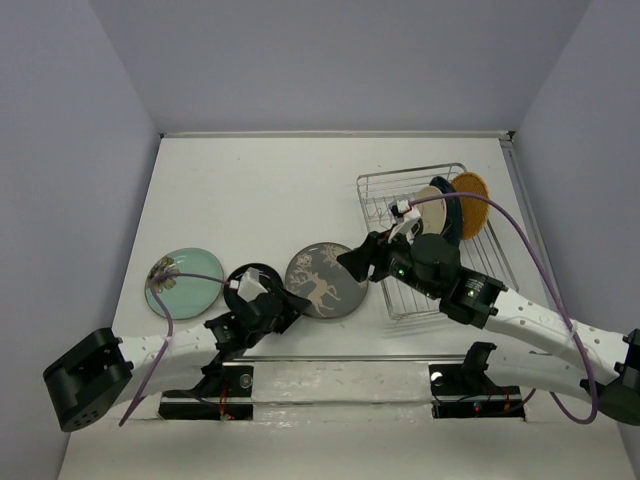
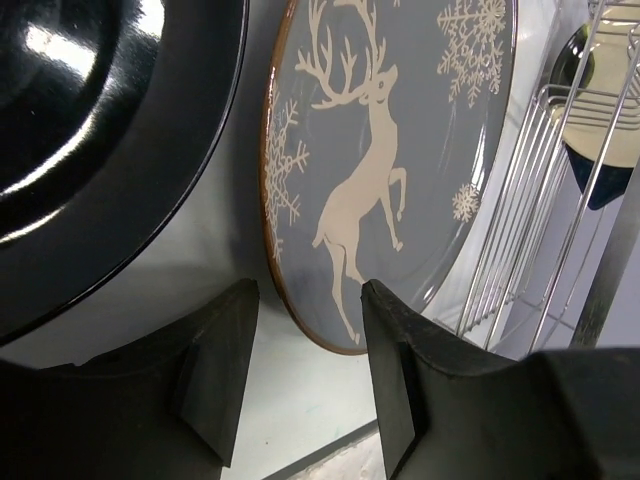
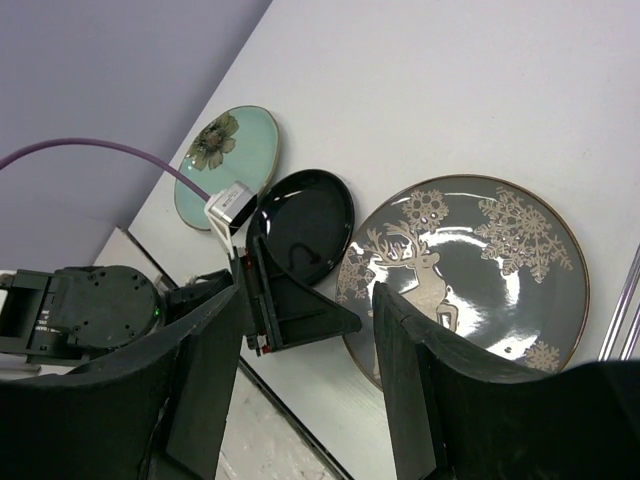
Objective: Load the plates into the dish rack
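Note:
The large grey deer plate (image 1: 326,279) lies flat on the table between my two grippers. The small glossy black plate (image 1: 250,280) lies left of it, and the pale green floral plate (image 1: 183,281) lies further left. The silver wire dish rack (image 1: 400,190) holds the cream plate (image 1: 430,203), the dark blue plate (image 1: 452,218) and the orange plate (image 1: 471,191) upright. My left gripper (image 1: 290,303) is open and empty, low at the deer plate's (image 2: 390,150) near left rim, beside the black plate (image 2: 90,130). My right gripper (image 1: 355,262) is open and empty above the deer plate's (image 3: 480,270) right edge.
The rack's wires (image 2: 540,230) stand just right of the deer plate in the left wrist view. The right wrist view shows the left gripper's finger (image 3: 300,310) between the black plate (image 3: 305,220) and the table's front edge. Walls close the table on three sides.

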You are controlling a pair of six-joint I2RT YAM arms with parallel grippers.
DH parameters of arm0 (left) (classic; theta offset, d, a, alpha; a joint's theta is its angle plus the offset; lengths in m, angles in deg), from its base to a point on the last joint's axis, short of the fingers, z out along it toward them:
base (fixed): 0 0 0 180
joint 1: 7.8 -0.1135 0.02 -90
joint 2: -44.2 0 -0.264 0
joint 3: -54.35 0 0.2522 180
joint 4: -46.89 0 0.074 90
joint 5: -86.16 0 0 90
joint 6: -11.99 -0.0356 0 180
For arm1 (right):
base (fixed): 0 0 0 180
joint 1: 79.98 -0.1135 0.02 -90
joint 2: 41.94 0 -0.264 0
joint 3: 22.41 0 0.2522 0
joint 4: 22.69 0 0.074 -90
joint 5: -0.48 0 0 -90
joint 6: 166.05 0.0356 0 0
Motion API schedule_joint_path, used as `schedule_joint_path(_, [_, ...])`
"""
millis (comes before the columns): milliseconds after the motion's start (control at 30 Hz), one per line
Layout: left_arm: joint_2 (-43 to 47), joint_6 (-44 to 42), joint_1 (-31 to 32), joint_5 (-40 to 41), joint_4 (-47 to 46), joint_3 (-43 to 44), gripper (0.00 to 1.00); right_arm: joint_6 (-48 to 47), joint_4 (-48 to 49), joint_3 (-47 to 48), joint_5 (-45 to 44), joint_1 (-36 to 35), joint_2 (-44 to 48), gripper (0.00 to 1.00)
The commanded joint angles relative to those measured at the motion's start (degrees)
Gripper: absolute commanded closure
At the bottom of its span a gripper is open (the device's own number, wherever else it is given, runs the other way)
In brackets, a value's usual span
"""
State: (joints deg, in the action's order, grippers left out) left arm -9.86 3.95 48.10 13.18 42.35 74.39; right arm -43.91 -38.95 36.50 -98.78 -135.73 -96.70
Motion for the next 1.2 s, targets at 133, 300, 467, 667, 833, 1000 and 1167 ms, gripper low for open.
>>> schedule_joint_path(133, [-5.26,0.49,0.26,5.13,-5.25,3.03,0.46,-1.29,2.77,-0.41,-0.24,-0.06,0.88,0.41])
schedule_joint_path(300, [-6.67,0.58,0.44,7.94,-6.21,3.65,0.51,-1.38,3.12,-0.94,0.2,-0.06,1.15,0.41])
schedule_joint_path(467, [-9.74,0.4,0.61,8.74,-8.76,4.35,0.55,-1.47,3.2,-1.38,0.56,-0.06,1.41,0.41])
schedule_joint_path(667, [-13.0,-0.91,1.32,10.49,-12.01,4.79,0.65,-1.64,3.21,-2.08,1.08,-0.06,2.29,0.41])
schedule_joint_path(833, [-9.93,-3.9,1.32,12.51,-12.81,4.35,0.93,-1.73,2.86,-2.26,1.52,-0.06,3.26,0.41])
schedule_joint_path(1000, [-2.72,-8.82,1.32,15.41,-12.46,4.0,0.94,-2.08,2.68,-1.47,1.78,-0.06,3.7,0.41])
schedule_joint_path(1167, [3.51,-14.79,1.14,17.08,-12.37,5.31,0.94,-2.61,2.68,-0.5,2.22,-0.06,2.21,0.41])
